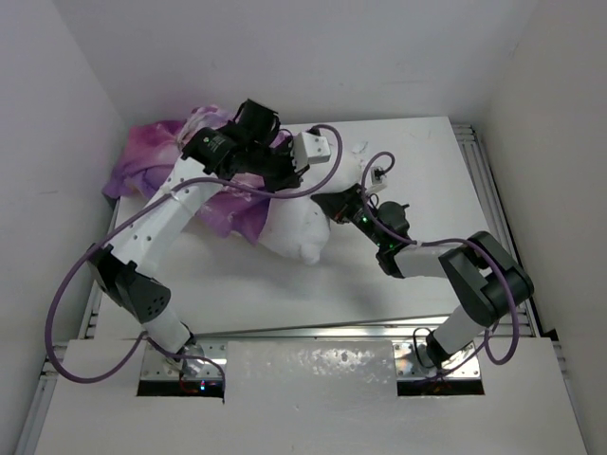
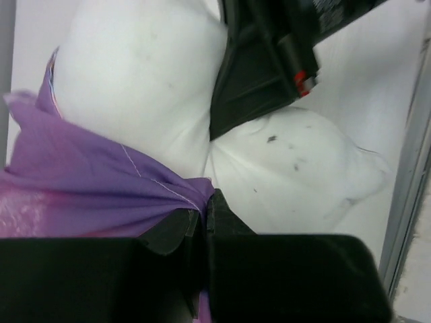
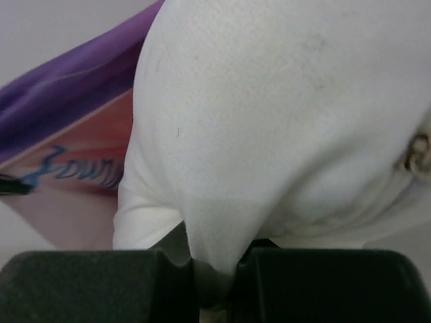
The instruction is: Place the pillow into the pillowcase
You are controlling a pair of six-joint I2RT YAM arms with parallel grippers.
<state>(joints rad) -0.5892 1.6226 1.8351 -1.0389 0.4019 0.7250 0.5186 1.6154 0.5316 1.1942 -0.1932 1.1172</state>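
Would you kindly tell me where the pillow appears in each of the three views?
Top external: pillow sits at picture centre.
Left wrist: pillow fills the upper middle, above the left fingers.
Right wrist: pillow fills centre and right, pinched by the right fingers.
Shared landmark: the purple pillowcase, left of it in every view.

The pillow point(image 1: 300, 230) is laid mid-table point(image 1: 427, 180), with the pillowcase point(image 1: 152, 156) bunched to its left toward the far-left corner and lapped over its left part. The pillowcase edge is pinched by the left gripper point(image 2: 205, 219), the pillow's right side by the right gripper point(image 3: 212, 272).
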